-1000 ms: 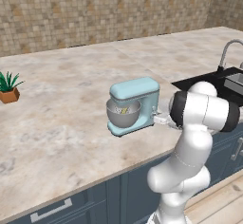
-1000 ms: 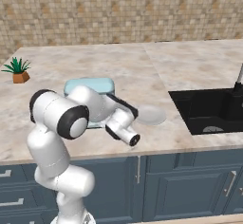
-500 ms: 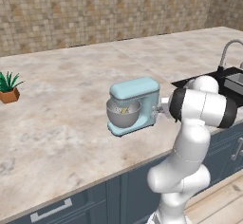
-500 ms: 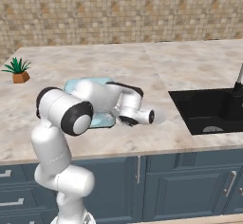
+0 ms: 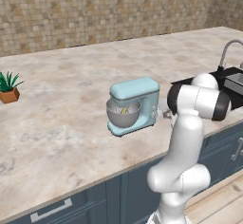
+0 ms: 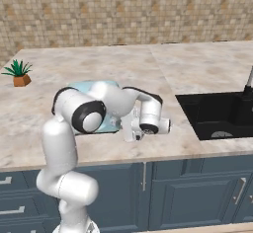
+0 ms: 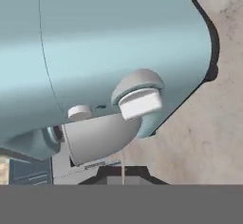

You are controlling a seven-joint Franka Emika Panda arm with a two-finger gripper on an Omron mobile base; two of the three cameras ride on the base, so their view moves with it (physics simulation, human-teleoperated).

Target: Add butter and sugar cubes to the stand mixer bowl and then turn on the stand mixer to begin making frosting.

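With its jaws closed to a narrow tip and holding nothing, the pincer (image 7: pixel 122 174) faces the stand mixer's (image 5: pixel 135 104) white knob (image 7: pixel 140 103), apparently to press it on.

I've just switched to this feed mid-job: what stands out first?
The pale blue mixer stands mid-counter, its metal bowl holding something yellowish. The white arm reaches to its back, the shut gripper beside its rear. In the hand view, a white knob on the mixer sits just ahead.
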